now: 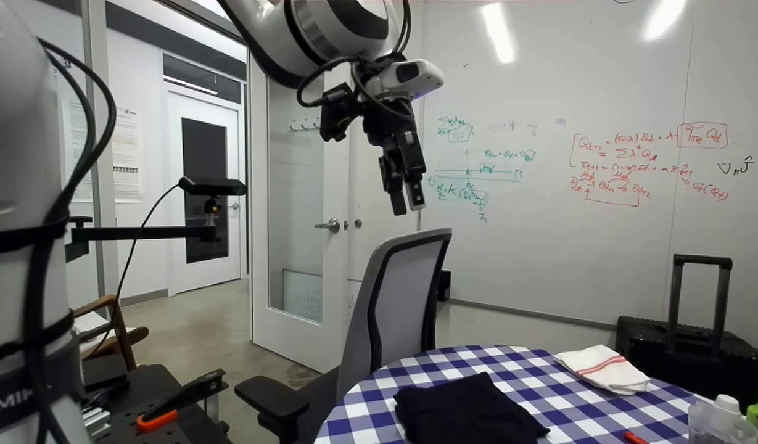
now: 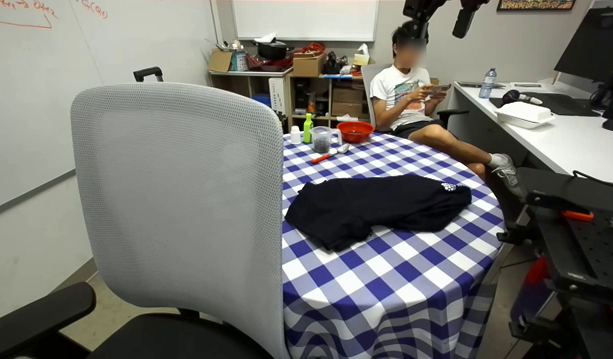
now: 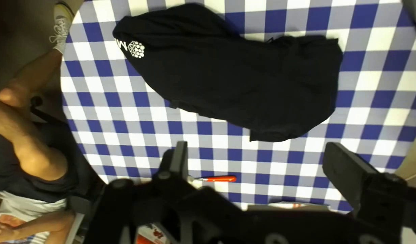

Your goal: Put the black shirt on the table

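Up high, the tool [image 3: 257, 149] hangs over the table [image 2: 421, 254] with its two fingers [image 3: 345, 166] wide apart and nothing held. Well below it, the black shirt [image 2: 381, 204] lies a bit rumpled on the table. So the job looks done, I think, and the tool may only need to go away. If the shirt must be moved, the tool should come down first, then pinch it. In an exterior view, a spoon [image 2: 323, 158], a clear jug [image 2: 320, 142] and a red bowl [image 2: 354, 138] sit past the shirt, on the far side. A big chair [image 2: 181, 194] stands close on the left, and the arm [image 1: 329, 34] could bump it. A man [image 2: 398, 92] sits at the far right.
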